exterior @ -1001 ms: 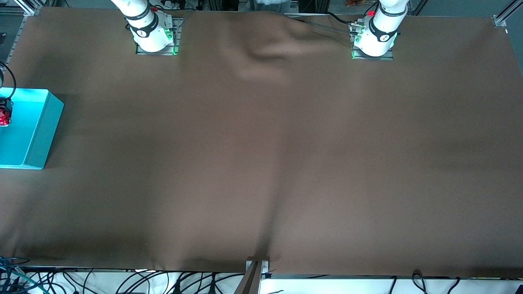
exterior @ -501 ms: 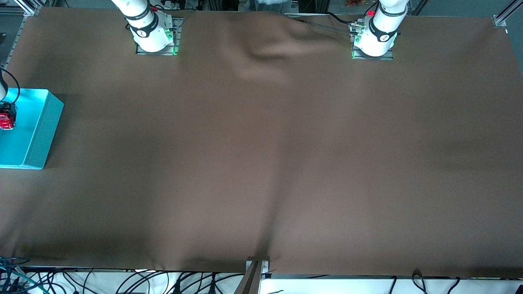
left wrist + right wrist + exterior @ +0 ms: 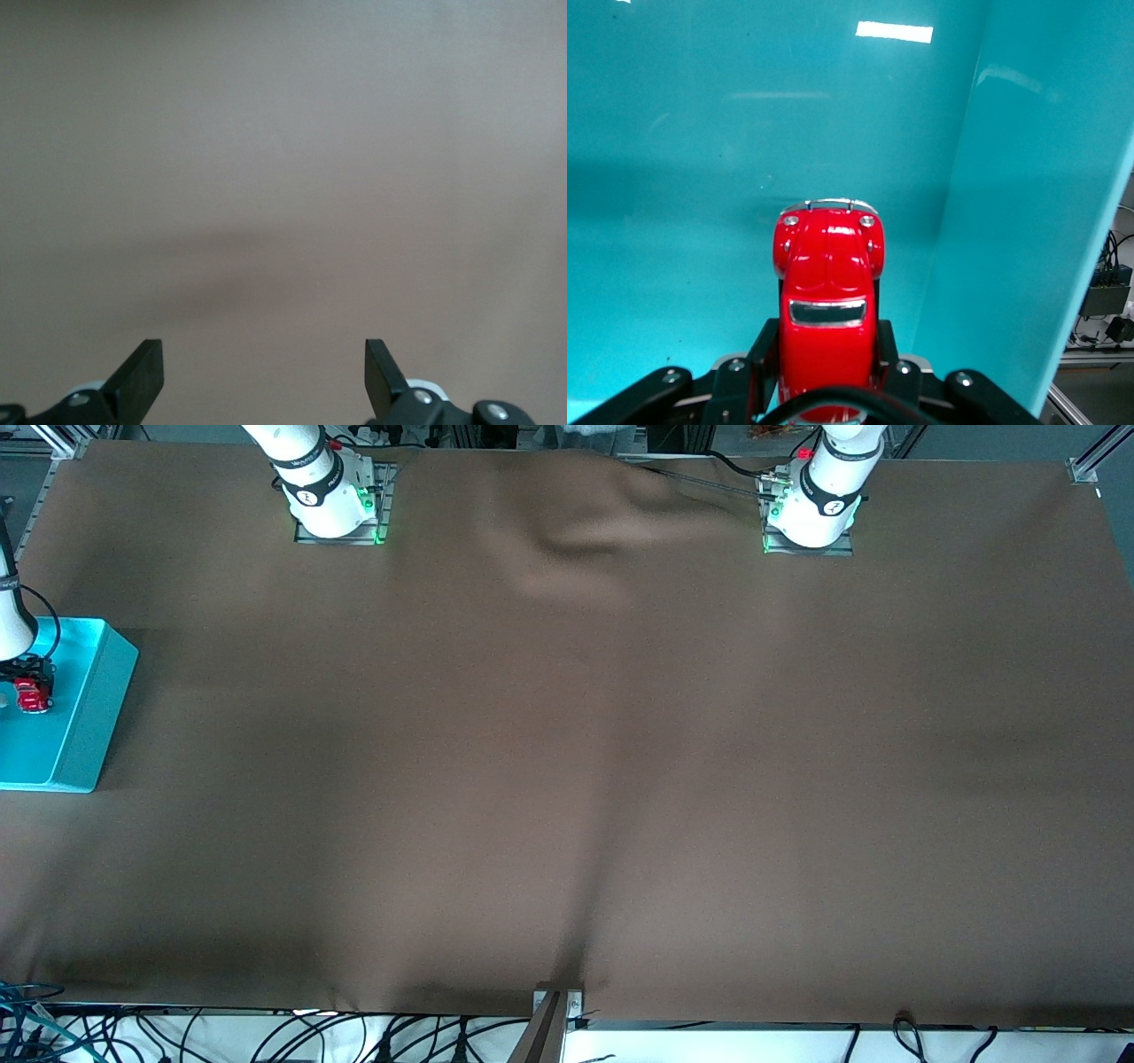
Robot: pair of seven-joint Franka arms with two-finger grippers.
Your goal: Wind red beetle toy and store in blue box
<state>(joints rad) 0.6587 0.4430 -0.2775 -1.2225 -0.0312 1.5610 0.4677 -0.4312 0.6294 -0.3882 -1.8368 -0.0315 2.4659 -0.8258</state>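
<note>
Brown table (image 3: 567, 779) is basically bare; your left claw (image 3: 264, 376) waits released over it. At the right arm's end, the right claw (image 3: 27, 682) is clamped on the red beetle toy (image 3: 827, 292), down inside the blue box (image 3: 84, 717). Release tilted and it might tip.

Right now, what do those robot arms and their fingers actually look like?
Both arms are glossy white with black bands at the joints, and green lights glow at their bases. A black cable loops off the right arm. The left gripper has flat, black, wedge-shaped fingers on screwed black mounts.
</note>
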